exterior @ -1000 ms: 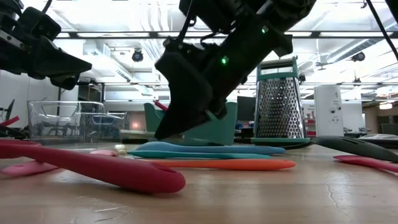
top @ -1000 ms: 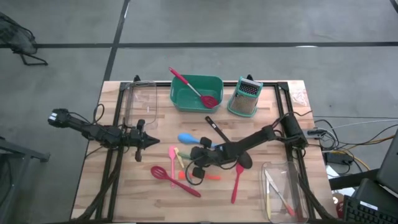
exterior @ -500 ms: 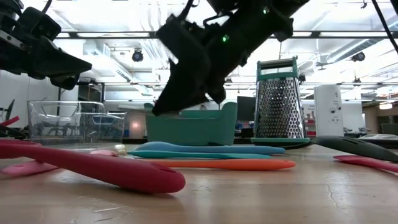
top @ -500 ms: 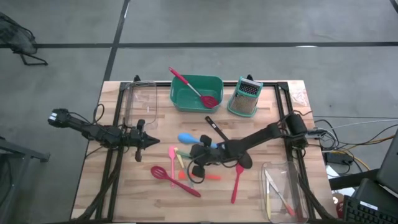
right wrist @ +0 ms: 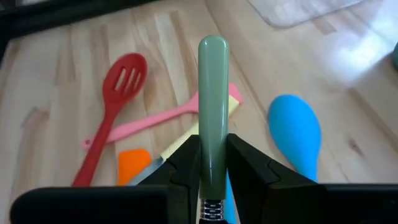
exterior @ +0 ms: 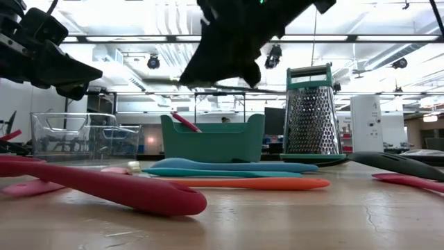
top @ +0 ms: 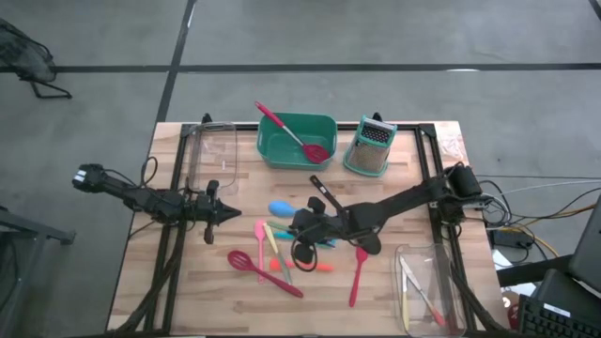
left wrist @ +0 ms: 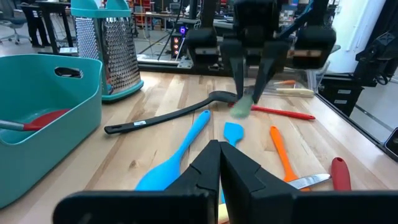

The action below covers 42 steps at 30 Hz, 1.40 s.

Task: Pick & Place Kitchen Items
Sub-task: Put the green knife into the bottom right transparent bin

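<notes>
My right gripper (top: 302, 228) hangs above the middle of the table, shut on a utensil with a pale green handle (right wrist: 212, 93). It also shows in the left wrist view (left wrist: 255, 74). Below it lie a blue spoon (top: 282, 207), a black ladle (top: 329, 195), a red spoon (top: 357, 272), a red slotted spoon (top: 263, 270), a pink spatula (right wrist: 168, 118) and an orange spatula (left wrist: 281, 149). My left gripper (top: 225, 214) is shut and empty, hovering over the table's left part. My right gripper pinches the green handle between its two fingers, near the end where a metal coil starts (right wrist: 211, 186). The handle lies along the fingers and sticks out past their tips. The fingers point down, and the handle's free end (left wrist: 242, 107) hangs clear of the table.
A teal tub (top: 324, 127) with a red spoon in it and a steel grater (top: 369, 148) stand at the far edge. One clear bin (top: 214, 150) stands at the far left. Another clear bin (top: 441, 268), at the near right, holds utensils.
My right gripper has gone up from just above the table, carrying the green-handled utensil clear of the others. The utensils on the table have stayed where they were.
</notes>
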Each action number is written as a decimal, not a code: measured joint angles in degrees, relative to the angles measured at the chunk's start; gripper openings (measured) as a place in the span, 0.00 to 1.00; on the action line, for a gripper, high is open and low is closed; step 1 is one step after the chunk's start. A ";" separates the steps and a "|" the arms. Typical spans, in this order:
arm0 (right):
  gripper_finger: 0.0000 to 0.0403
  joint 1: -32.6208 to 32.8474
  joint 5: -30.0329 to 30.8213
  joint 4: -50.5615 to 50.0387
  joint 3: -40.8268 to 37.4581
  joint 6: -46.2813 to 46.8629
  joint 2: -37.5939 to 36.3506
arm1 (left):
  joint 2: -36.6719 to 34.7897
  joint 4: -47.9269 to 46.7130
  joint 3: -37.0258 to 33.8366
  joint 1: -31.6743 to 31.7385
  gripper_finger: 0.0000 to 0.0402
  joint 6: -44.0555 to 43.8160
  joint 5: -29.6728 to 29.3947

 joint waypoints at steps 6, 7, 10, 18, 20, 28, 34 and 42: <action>0.16 0.31 0.02 -0.51 -0.02 0.02 -2.84 | 0.00 0.00 0.00 0.00 0.03 0.00 -0.02; 0.16 0.42 0.04 -0.46 -0.02 0.02 -3.30 | 0.00 0.00 0.00 0.00 0.03 -0.01 -0.01; 0.16 0.90 0.04 -0.48 -0.02 0.03 -4.79 | 0.02 0.00 -0.02 0.00 0.03 0.00 0.00; 0.16 2.69 0.07 -0.41 0.00 0.80 -7.52 | 0.00 0.00 -0.01 0.00 0.03 -0.01 -0.02; 0.16 3.07 0.08 -0.40 0.00 1.02 -7.79 | 0.02 0.00 0.00 0.00 0.03 -0.02 -0.02; 0.16 4.14 0.04 -0.40 0.00 3.14 -7.96 | 0.00 0.00 0.00 0.00 0.03 -0.01 -0.01; 0.16 4.67 -0.13 -1.80 0.00 3.87 -8.85 | 0.02 0.00 0.00 0.00 0.03 0.00 -0.02; 0.16 5.44 -0.09 -6.35 -0.02 5.40 -11.90 | 0.00 0.00 -0.02 0.00 0.03 -0.01 0.00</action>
